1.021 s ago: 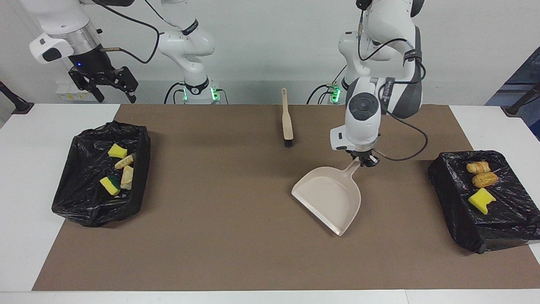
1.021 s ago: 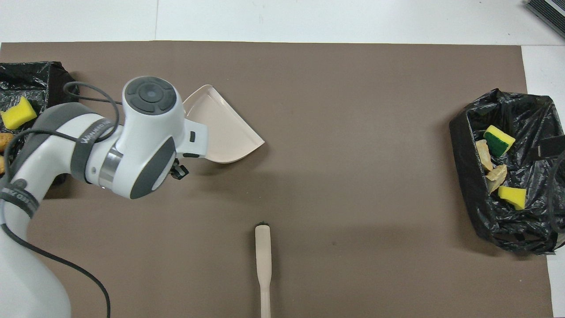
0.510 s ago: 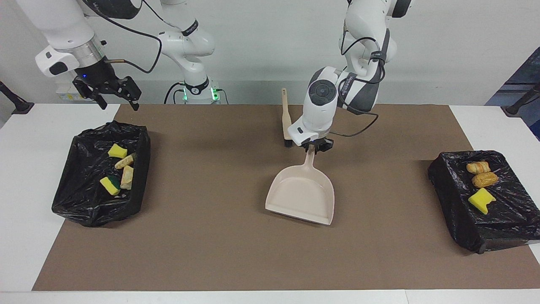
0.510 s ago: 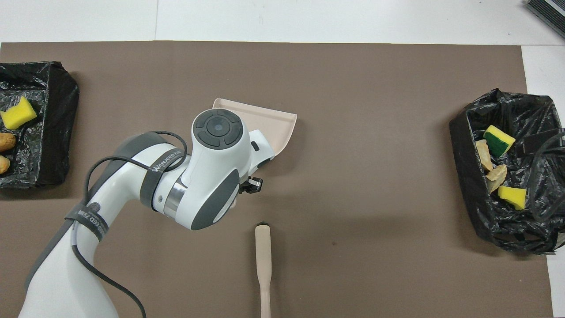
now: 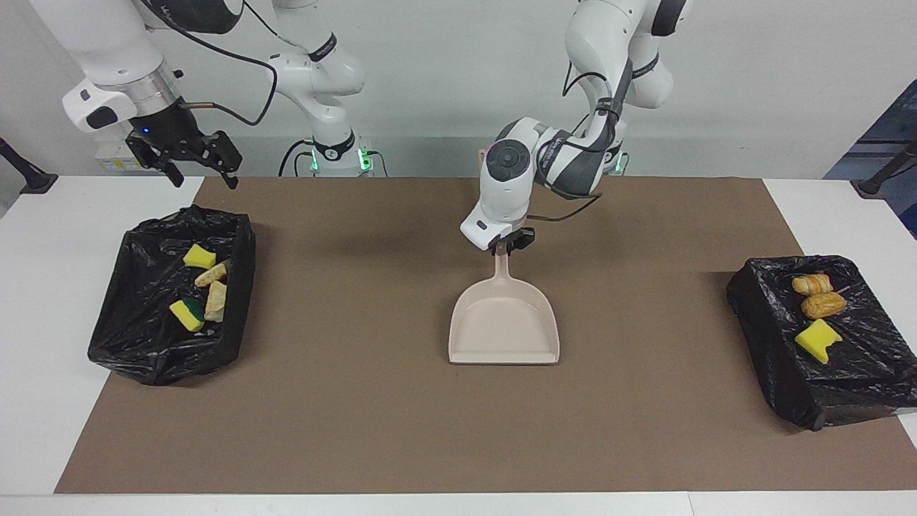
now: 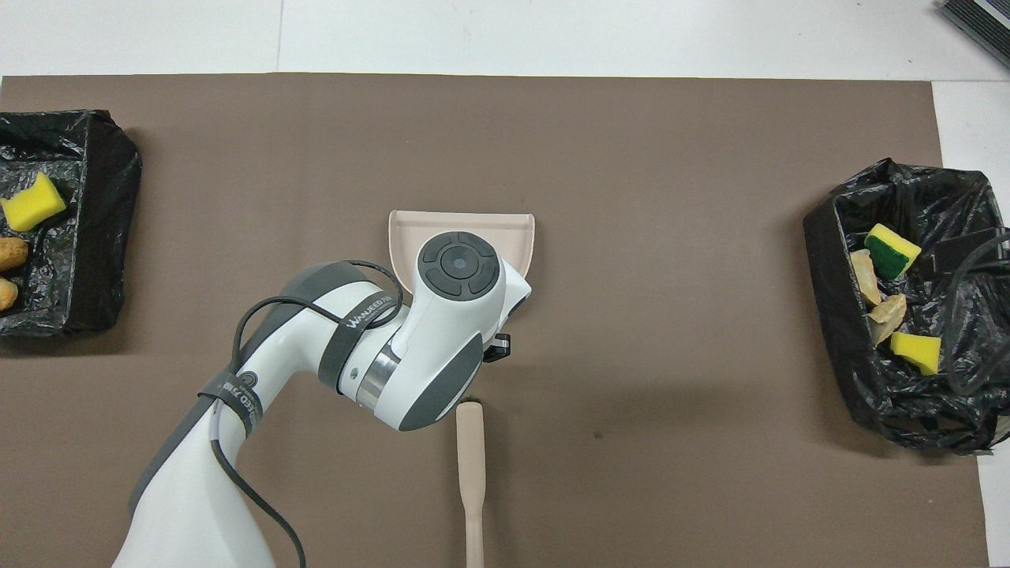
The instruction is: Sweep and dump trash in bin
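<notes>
Since the earlier frames the dustpan (image 5: 503, 324) has been carried from the left arm's end of the tabletop to the middle of the brown mat (image 5: 358, 430) and turned so that its mouth points away from the robots. It is held by its handle in the left gripper (image 5: 506, 249), whose fingers are closed narrow on that handle; the pan appears to rest flat on the mat and is seen to be empty.

All of the trash is already contained. Four scraps (image 5: 200, 287) lie in the black-lined bin (image 5: 136, 351) at the right arm's end of the tabletop, and three scraps (image 5: 817, 308) lie on the black-lined bin (image 5: 845, 387) at the left arm's end. No scrap is seen on the mat, so the sweeping and dumping are judged complete, and the step in hand is judged to be the return of the dustpan. The next move calls for the handle to be released and the left arm to be lifted straight up, so that the pan is not dragged.

The brush (image 6: 470, 473) lies on the mat just beside the left gripper, nearer to the robots than the pan; it could be knocked during withdrawal. The right gripper (image 5: 190, 159) waits with fingers wide and empty above the tabletop's edge near its bin.
</notes>
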Tool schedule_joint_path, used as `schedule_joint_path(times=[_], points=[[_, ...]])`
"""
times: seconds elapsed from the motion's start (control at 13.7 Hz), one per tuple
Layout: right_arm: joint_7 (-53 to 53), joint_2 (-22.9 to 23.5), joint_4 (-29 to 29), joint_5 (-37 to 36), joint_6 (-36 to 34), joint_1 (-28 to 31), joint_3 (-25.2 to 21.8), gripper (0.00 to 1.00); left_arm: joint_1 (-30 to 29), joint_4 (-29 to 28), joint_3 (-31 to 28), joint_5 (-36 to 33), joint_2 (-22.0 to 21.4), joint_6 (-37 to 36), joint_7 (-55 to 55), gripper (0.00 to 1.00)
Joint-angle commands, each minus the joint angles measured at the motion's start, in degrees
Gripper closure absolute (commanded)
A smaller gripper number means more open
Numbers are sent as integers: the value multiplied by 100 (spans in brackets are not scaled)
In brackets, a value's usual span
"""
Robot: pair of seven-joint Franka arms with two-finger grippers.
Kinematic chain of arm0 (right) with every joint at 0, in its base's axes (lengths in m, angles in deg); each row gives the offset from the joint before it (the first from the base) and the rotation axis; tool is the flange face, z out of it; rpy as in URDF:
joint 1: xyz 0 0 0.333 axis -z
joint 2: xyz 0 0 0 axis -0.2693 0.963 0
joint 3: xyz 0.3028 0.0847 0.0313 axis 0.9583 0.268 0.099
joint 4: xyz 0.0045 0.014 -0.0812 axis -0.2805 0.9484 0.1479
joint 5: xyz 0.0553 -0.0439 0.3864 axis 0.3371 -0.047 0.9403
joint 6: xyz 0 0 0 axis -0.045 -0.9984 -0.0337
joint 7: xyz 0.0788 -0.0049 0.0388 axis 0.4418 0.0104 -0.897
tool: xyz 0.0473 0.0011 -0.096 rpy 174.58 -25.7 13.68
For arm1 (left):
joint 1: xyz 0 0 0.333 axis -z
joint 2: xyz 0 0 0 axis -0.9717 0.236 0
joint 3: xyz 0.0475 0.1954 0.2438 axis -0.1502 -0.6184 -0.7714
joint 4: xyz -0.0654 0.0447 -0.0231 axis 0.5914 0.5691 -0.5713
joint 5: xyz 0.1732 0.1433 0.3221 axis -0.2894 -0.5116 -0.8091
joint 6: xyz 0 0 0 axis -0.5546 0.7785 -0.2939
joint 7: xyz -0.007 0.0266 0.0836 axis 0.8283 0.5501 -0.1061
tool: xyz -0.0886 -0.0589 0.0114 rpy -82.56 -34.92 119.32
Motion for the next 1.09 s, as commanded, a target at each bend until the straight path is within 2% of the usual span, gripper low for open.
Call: schedule_joint_path(times=[0.0,0.07,0.15,0.51,0.8,1.02], points=[[379,-154,264,-12,357,-78,61,0,93,-31,-116,99,-75,91,72,53],[485,-163,282,-12,358,-97,61,0,58,-39,-125,99,-144,65,46,8],[564,-181,299,-21,366,-106,69,0,32,-48,-168,91,-223,30,20,0],[574,-172,300,-91,375,-325,69,0,-960,-319,-195,-67,-733,-392,-1050,0],[512,-172,300,-100,366,-325,61,0,-1979,-1180,-195,-129,-1707,-287,-2334,0],[512,-163,273,-83,314,-317,69,0,-2682,-1243,-195,-147,-2235,-794,-3388,0]])
